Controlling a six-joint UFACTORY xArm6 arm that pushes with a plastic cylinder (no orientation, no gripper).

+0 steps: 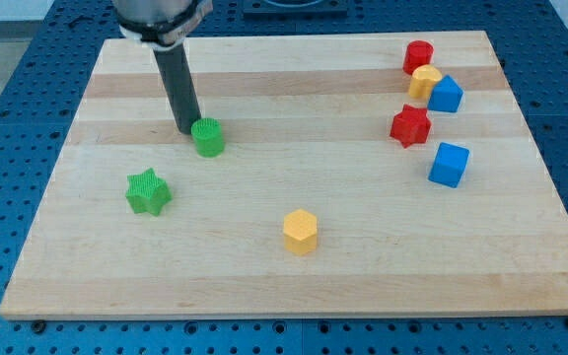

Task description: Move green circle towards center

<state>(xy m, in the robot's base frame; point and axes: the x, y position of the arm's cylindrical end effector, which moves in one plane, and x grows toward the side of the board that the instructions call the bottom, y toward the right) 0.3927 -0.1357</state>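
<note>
The green circle (pixel 208 137) is a short green cylinder on the wooden board (pixel 294 266), left of the middle and toward the view's top. My tip (pixel 187 130) rests on the board right at the circle's upper-left side, touching or almost touching it. The dark rod rises from there to the view's top.
A green star (pixel 148 192) lies below-left of the circle. A yellow hexagon (pixel 301 232) sits near the bottom middle. At the right are a red cylinder (pixel 418 56), a yellow heart (pixel 424 82), a blue block (pixel 447 96), a red star (pixel 411 126) and a blue cube (pixel 449 165).
</note>
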